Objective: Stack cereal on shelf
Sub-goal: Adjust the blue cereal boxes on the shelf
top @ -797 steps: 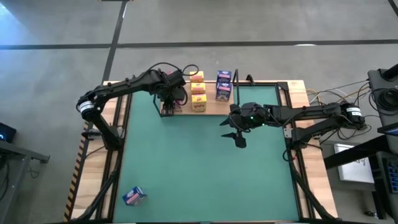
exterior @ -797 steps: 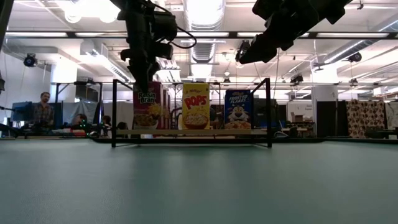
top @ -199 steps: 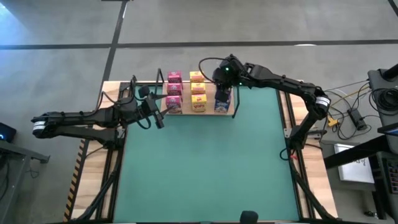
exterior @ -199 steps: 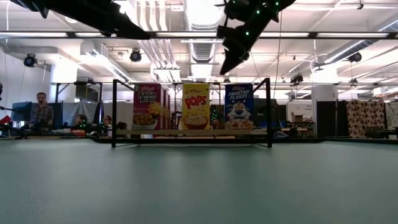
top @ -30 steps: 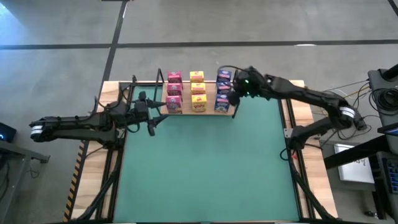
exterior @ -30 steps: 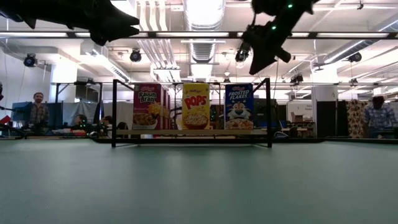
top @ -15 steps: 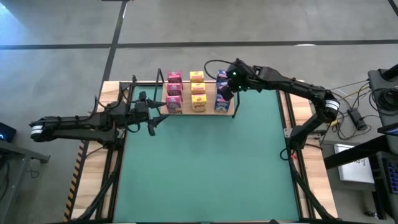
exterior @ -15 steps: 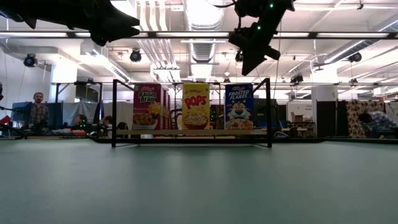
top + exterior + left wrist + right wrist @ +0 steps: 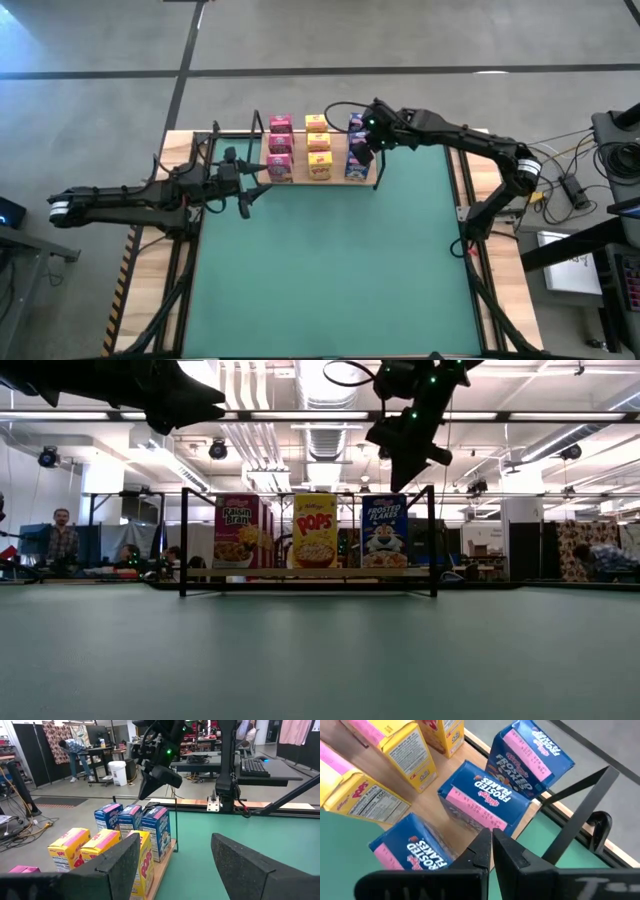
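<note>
High view: the shelf (image 9: pixel 300 181) sits at upper centre, with 3 rows of cereal (image 9: pixel 318 147) on it; the right gripper (image 9: pixel 362 152) is over the blue row, and the left gripper (image 9: pixel 243 196) waits to the left.

Left wrist view: left fingers (image 9: pixel 120 857) apart, empty.

Right wrist view: right fingers (image 9: pixel 485 851) together, just above the middle blue box (image 9: pixel 485 800).

In the high view my right gripper (image 9: pixel 362 143) covers part of the blue cereal (image 9: pixel 357 168), so that row cannot be counted there. My left gripper (image 9: pixel 172 852) shows only as two fingers cut by the frame's edge. Beside them, the pink cereal (image 9: pixel 22 869) is cropped to a sliver. The person (image 9: pixel 62 542) far behind is too small to make out.
</note>
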Tool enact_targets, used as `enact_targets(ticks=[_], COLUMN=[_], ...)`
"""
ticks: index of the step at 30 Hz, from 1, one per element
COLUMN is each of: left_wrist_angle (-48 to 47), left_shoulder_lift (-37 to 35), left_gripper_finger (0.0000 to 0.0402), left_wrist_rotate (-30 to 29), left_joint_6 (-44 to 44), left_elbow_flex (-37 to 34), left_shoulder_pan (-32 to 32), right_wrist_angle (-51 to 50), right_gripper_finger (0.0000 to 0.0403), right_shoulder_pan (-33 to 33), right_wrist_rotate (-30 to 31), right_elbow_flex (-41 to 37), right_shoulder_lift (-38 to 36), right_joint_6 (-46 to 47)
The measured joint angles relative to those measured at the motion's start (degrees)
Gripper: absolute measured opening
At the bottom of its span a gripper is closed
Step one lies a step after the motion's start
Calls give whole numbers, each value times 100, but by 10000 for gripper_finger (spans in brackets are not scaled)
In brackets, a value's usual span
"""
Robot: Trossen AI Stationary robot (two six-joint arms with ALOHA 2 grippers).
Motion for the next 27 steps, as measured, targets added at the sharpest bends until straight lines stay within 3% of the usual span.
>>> enact_targets(ticks=[14, 27], left_wrist_angle=[-2, -33], left_shoulder_lift=[20, 20], left_gripper_finger=[228, 228], left_wrist_rotate=[0, 2], left_joint_6=[1, 0], left_elbow_flex=[-7, -7], left_shoulder_pan=[-2, -2], right_wrist_angle=[322, 265], right_gripper_finger=[9, 9], right_shoulder_pan=[-35, -22], right_wrist_rotate=[267, 127], right_elbow_flex=[-124, -131], right_shoulder_lift=[380, 282], right_joint_6=[-21, 264])
